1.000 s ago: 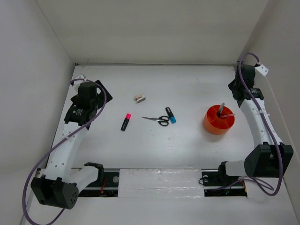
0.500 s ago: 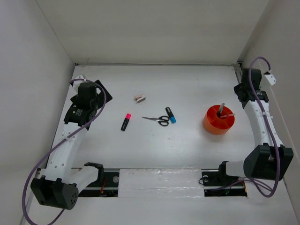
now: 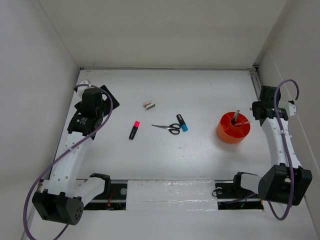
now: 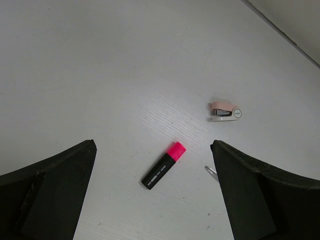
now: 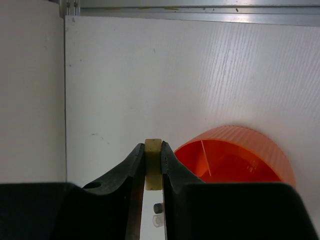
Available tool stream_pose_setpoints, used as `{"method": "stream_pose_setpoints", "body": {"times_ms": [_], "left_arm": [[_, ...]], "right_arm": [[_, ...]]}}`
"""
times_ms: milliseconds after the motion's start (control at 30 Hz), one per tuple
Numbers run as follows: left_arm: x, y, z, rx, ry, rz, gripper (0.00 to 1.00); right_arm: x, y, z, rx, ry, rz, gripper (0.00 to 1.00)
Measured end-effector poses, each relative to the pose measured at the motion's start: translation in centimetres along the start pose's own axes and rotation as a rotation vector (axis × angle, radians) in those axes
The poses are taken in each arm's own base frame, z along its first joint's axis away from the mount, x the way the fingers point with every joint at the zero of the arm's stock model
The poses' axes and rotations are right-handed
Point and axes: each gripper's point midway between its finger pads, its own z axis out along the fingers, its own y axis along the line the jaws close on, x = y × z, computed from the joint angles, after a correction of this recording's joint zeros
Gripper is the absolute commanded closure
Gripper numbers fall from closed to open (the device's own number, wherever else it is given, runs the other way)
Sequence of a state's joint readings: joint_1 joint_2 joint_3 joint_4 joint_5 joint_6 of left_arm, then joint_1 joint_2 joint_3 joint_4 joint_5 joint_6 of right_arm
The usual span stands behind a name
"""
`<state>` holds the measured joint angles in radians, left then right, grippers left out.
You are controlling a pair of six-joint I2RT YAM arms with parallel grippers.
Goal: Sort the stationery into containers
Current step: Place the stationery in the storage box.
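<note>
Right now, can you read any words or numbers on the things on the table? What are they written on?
None can be read.
black marker with pink cap: faint white print on its barrel, too small to read.
small tan item: a round mark on one end, too blurred to read.
orange cup: no writing shows.

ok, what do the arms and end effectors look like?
Left arm and right arm: white links, black joints, a purple cable looping along each. Left end effector and right end effector: matte black tapering fingers.
</note>
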<state>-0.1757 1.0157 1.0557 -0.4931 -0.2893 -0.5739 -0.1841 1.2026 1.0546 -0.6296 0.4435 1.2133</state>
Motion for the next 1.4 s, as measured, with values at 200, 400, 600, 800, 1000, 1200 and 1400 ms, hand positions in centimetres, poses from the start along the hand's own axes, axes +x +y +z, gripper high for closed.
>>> {"method": "stream_pose_setpoints", "body": {"times_ms": [200,400,600,800,1000,1200,1400], "left_arm": [[-0.1,0.0,-0.2,0.002,-0.006,-0.002,0.00],[-0.3,0.0,-0.4,0.007,-0.013,-0.005,0.00],[-0.3,-0.1,-0.4,0.010,-0.012,-0.005,0.00],[-0.2,0.0,-0.2,0.006,-0.007,-0.003,0.00],[0.0,0.0,0.0,0.000,0.002,0.000,0.00],[0.1,-0.1,0.0,0.003,0.004,0.000,0.00],[0.2,-0.2,0.0,0.011,0.010,0.001,0.00]], "right_arm": [[-0.7,0.1,-0.1,-0.010,0.012,0.084,1.00],[-1.3,1.9,-0.1,-0.129,0.036,-0.102,1.00],[-3.3,3.9,0.4,-0.319,0.019,-0.335,1.00],[0.3,4.4,0.0,-0.525,0.134,-0.546,1.00],[4.3,3.6,0.1,-0.679,0.267,-0.630,1.00],[4.6,3.0,0.8,-0.713,0.275,-0.631,1.00],[4.5,2.6,1.3,-0.700,0.252,-0.645,1.00]]}}
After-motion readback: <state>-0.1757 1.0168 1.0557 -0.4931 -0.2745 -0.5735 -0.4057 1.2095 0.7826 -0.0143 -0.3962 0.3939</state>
